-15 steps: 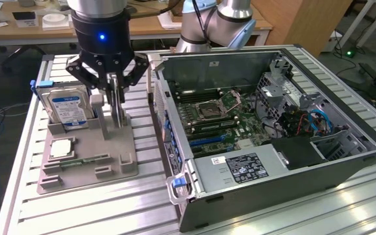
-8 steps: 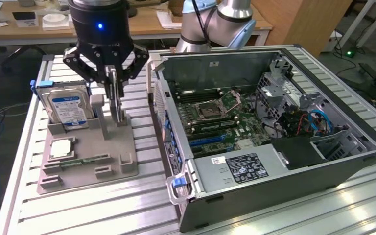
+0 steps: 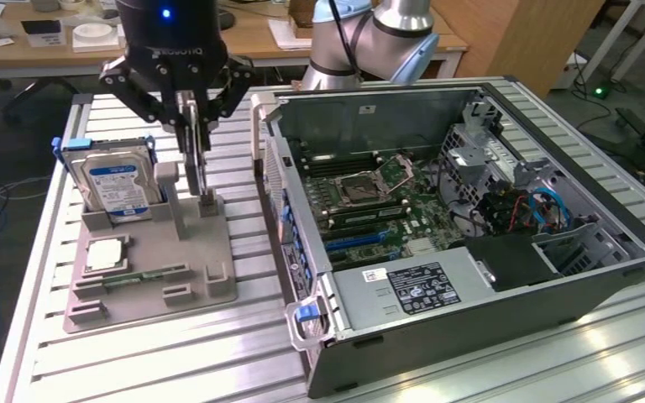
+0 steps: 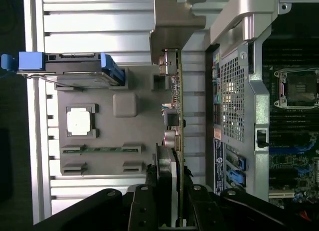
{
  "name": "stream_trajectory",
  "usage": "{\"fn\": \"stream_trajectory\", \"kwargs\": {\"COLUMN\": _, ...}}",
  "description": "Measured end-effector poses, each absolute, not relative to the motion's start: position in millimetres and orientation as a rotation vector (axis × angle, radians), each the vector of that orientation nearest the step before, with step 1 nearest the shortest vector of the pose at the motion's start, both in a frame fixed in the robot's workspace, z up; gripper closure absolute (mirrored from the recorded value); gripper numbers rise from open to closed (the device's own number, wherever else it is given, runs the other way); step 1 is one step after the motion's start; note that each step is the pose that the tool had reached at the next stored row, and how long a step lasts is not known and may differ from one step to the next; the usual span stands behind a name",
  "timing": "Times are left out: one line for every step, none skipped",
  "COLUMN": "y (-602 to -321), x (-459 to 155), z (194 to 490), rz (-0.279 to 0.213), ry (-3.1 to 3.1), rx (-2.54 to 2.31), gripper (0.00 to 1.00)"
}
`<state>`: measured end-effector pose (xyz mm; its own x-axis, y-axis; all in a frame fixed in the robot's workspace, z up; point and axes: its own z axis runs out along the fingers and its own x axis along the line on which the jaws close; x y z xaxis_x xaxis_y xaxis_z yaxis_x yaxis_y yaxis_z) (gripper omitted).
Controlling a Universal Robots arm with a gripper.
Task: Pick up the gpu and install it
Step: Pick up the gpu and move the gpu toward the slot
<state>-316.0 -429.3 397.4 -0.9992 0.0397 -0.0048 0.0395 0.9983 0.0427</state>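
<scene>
Ribbed aluminium table carries a grey holder at about 8 o'clock in the exterior view, and an open computer case from the centre out to 4 o'clock. The gpu stands upright on edge at the holder's slot, near 10 o'clock. The gripper is directly above it, fingers clamped on the card's upper edge. A hard drive stands just beside, at the card's 9 o'clock. A processor chip lies flat and a memory stick stands on edge toward 7 o'clock
</scene>
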Motion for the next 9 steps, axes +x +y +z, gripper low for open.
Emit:
{"fn": "stream_trajectory", "kwargs": {"y": -429, "x": -316, "z": 400, "rz": 0.067, "ry": 3.135, "rx": 0.062, "gripper": 0.72}}
{"fn": "stream_trajectory", "kwargs": {"y": -429, "x": -316, "z": 402, "rz": 0.067, "ry": 3.135, "rx": 0.062, "gripper": 0.72}}
{"fn": "stream_trajectory", "kwargs": {"y": -429, "x": -316, "z": 404, "rz": 0.067, "ry": 3.135, "rx": 0.062, "gripper": 0.72}}
{"fn": "stream_trajectory", "kwargs": {"y": -429, "x": -316, "z": 406, "rz": 0.067, "ry": 3.135, "rx": 0.062, "gripper": 0.72}}
{"fn": "stream_trajectory", "kwargs": {"y": -429, "x": -316, "z": 408, "rz": 0.067, "ry": 3.135, "rx": 0.062, "gripper": 0.72}}
{"fn": "stream_trajectory", "kwargs": {"y": -429, "x": -316, "z": 410, "rz": 0.067, "ry": 3.135, "rx": 0.062, "gripper": 0.72}}
{"fn": "stream_trajectory", "kwargs": {"y": -429, "x": -316, "z": 412, "rz": 0.067, "ry": 3.135, "rx": 0.062, "gripper": 0.72}}
{"fn": "stream_trajectory", "kwargs": {"y": -429, "x": -316, "z": 414, "rz": 0.067, "ry": 3.135, "rx": 0.062, "gripper": 0.72}}
{"fn": "stream_trajectory", "kwargs": {"y": -429, "x": -316, "z": 416, "rz": 0.067, "ry": 3.135, "rx": 0.062, "gripper": 0.72}}
